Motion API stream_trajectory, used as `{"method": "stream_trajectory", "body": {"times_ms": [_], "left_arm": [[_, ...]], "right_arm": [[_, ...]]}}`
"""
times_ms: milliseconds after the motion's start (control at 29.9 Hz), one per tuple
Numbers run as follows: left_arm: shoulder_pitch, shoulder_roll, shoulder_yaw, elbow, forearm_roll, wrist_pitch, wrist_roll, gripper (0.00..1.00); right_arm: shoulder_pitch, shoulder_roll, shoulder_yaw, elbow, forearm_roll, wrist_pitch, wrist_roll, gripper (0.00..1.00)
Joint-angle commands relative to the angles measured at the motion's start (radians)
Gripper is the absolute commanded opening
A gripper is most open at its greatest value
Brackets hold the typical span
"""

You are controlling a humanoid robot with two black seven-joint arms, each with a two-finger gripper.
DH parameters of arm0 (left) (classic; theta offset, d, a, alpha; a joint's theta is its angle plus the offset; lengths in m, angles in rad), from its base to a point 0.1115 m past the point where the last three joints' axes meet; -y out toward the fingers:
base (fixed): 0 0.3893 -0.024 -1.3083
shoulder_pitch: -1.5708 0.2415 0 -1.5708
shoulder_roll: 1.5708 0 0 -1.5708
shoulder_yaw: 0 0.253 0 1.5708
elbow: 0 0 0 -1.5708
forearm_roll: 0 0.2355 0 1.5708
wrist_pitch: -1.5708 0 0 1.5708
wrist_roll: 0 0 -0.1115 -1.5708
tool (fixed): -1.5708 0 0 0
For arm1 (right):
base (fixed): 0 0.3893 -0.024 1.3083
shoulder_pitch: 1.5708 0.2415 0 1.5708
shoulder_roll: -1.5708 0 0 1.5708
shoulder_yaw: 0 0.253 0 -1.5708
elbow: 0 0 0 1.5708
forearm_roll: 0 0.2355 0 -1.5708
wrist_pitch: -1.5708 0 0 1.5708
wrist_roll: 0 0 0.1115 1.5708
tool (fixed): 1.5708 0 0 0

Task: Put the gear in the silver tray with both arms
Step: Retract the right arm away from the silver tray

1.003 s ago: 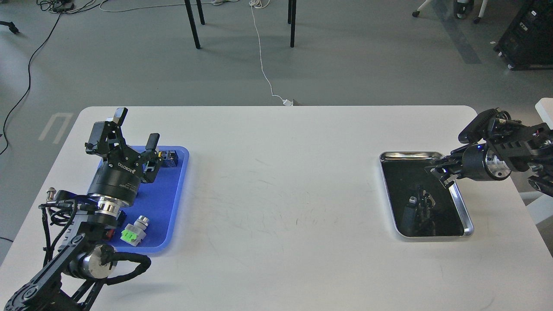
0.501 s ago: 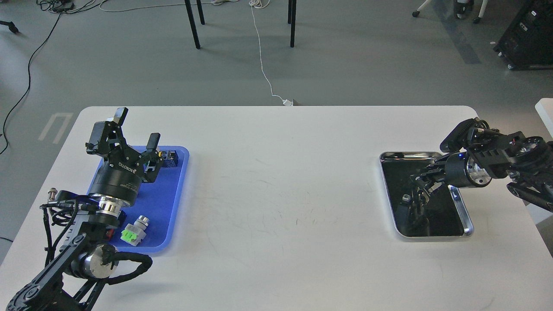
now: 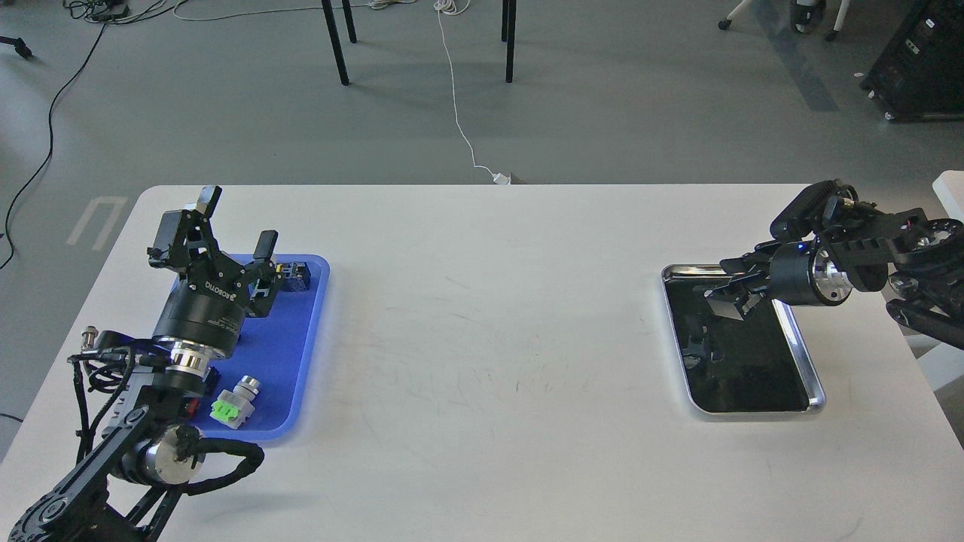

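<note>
The silver tray [image 3: 812,370] lies at the right of the white table; its dark bottom mirrors my right arm. My right gripper [image 3: 727,289] hovers over the tray's far left part, pointing left, with its fingers apart and nothing between them. My left gripper [image 3: 238,223] stands over the far end of a blue plastic tray [image 3: 305,354], pointing up and away, open and empty. I cannot make out a gear in either tray.
In the blue tray lie a grey part with a green face [image 3: 232,404] near the front and a small dark block [image 3: 298,274] at the far right corner. A small metal plug [image 3: 89,336] sits on my left arm. Chair legs and cables are on the floor beyond.
My right gripper swung left over the silver tray, dipped toward its bottom, then rose to the tray's far end. My left arm has hardly moved.
</note>
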Motion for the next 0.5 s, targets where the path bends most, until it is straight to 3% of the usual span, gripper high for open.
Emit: {"method": "stream_trajectory", "body": {"times_ms": [0, 234, 468], "left_arm": [[0.0, 0.0, 0.0, 0.0, 0.0, 0.0, 0.0, 0.99], [-0.006, 0.011, 0.0, 0.0, 0.001, 0.0, 0.0, 0.99], [-0.008, 0.034, 0.008, 0.0, 0.009, -0.003, 0.0, 0.99]], "right_arm": [[-0.008, -0.012, 0.09, 0.029, 0.064, -0.008, 0.0, 0.96], [-0.203, 0.007, 0.404, 0.106, 0.612, -0.01, 0.0, 0.96], [-0.505, 0.134, 0.795, 0.107, 1.137, -0.01, 0.0, 0.96]]}}
